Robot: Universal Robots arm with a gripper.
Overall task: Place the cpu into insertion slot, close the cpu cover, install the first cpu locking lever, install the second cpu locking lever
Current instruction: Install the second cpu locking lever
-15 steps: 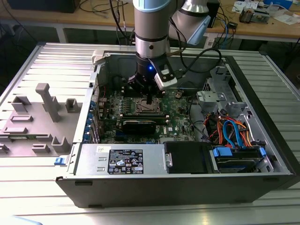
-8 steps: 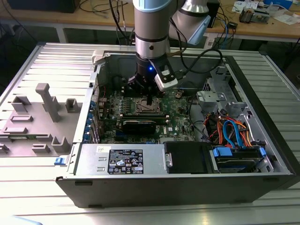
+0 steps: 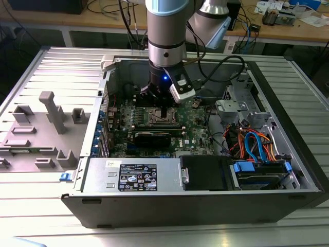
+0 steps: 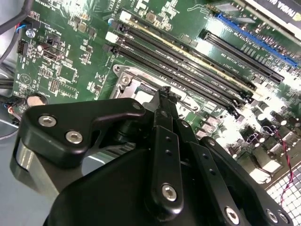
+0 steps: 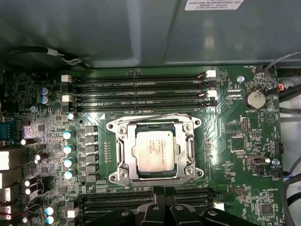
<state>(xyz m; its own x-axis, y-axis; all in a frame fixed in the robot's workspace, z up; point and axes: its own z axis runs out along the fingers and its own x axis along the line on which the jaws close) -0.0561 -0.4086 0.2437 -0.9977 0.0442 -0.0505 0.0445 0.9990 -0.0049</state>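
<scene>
Gripper (image 4: 162,94) body blocks most of insertion slot (image 4: 129,84) in second wrist view; cpu hidden there. Exterior view: arm (image 3: 165,31) cut off by top edge, slot area too small to tell cover state. First wrist view: jaws cut by bottom edge, gap unreadable

The cpu (image 5: 154,151) is a small flat square chip with a dull silver-grey top, and it is lying flat inside the insertion slot (image 5: 121,149) in the first wrist view. The cpu cover (image 5: 190,151), a thin shiny metal frame with a cut-out middle, is lying down flat around the chip. In the exterior view the insertion slot (image 3: 157,116) is sitting near the middle of the green board.
</scene>
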